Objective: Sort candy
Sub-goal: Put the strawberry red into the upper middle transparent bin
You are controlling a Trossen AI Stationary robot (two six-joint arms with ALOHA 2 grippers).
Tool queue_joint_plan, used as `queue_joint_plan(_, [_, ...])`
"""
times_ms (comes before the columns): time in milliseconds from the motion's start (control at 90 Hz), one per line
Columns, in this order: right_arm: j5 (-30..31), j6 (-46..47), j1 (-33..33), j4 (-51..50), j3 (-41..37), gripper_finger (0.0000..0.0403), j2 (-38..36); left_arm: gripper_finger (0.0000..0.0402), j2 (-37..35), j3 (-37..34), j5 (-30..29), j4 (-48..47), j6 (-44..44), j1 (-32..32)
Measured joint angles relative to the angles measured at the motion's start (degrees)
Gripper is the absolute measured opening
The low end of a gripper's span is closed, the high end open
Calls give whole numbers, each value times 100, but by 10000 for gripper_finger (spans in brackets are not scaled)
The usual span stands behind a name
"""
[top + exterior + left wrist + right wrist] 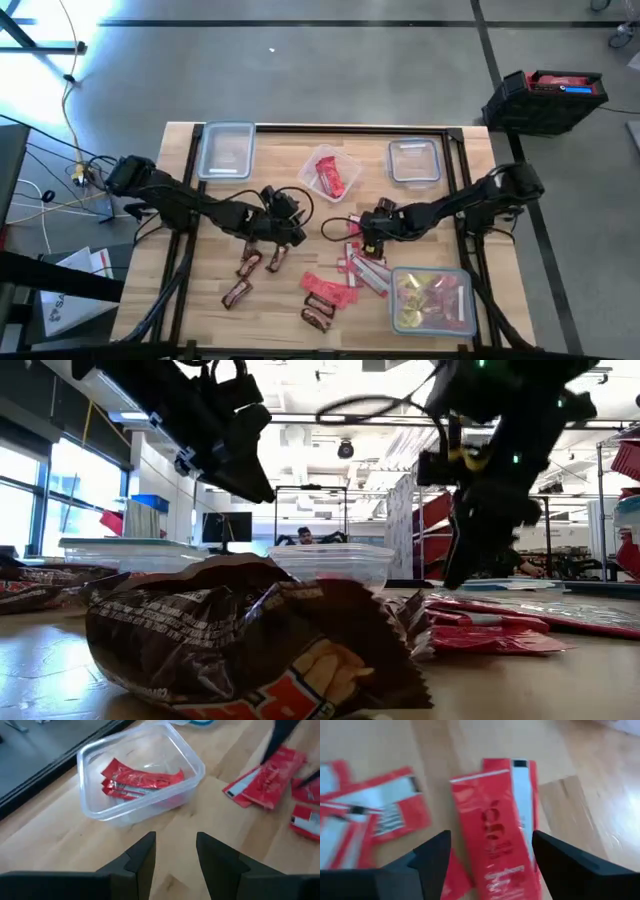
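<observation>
Red candy packets (362,268) lie flat on the table near its middle, with more of them (330,290) toward the near edge. My right gripper (490,855) is open just above them, pointing down, one finger on either side of a red packet (492,825); I see no touch. Several dark brown bars (250,265) lie at the near left, and one (250,640) fills the low view. My left gripper (175,852) is open with nothing in it, above the table beside a clear container (95,805) that holds red packets (140,780).
Two clear containers (225,150) (415,160) stand at the far edge. A container (462,322) with yellow and pink candy stands at the near right. Bare wood shows at the table's left side. A black crate (545,100) sits on the floor beyond the table.
</observation>
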Motion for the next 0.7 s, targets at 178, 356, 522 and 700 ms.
queue_joint_plan(178, [-6, 10, 4, 931, -452, 243, 5, 126, 0, 2, -3, 10, 22, 2])
queue_joint_plan(356, [25, 219, 4, 1124, -663, 242, -13, 126, 0, 0, -3, 22, 17, 2])
queue_joint_plan(522, [49, 265, 7, 1280, -729, 241, -13, 126, 2, 0, -5, 17, 4, 2])
queue_joint_plan(700, [164, 374, 9, 1276, -731, 215, -10, 126, 4, 1, -5, 14, 18, 2])
